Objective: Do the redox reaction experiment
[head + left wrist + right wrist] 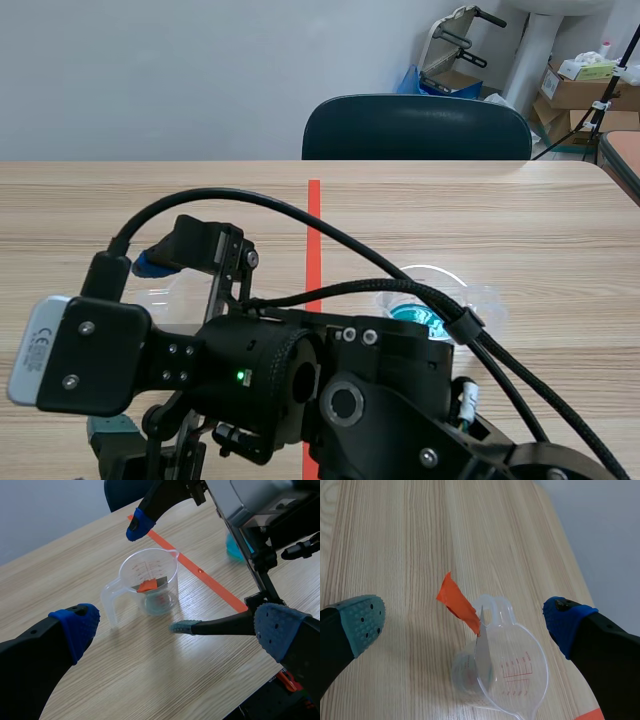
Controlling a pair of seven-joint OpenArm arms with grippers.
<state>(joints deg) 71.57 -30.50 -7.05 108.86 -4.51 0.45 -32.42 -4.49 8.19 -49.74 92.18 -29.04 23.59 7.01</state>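
On a pale wooden table [560, 230], the scene view is mostly filled by the black right arm [400, 400], which lies across an orange-red tape line. Behind it sits a clear plastic jug of blue liquid [440, 272]. A dark chair [415, 128] stands at the far edge.

In the left wrist view, the left gripper [177, 629] has its blue-padded fingers spread wide and holds nothing. Ahead of it stands a clear plastic measuring jug with a handle [131, 572]. A thin grey metal strip with an orange tape tag [155, 584] leans inside. The right gripper [160, 575] straddles the jug, its fingers apart, one on each side, neither touching it.

In the right wrist view, the jug sits between and just ahead of the spread fingers, and the orange tag pokes above the rim.

The risk, as I judge it, is that the jug looks light. A finger that catches its rim or handle instead of the tag could tip it and spill whatever lies in its bottom. The two grippers are also near enough to bump.

Red graduation marks and numerals on the jug are too small to read, and no brand shows.
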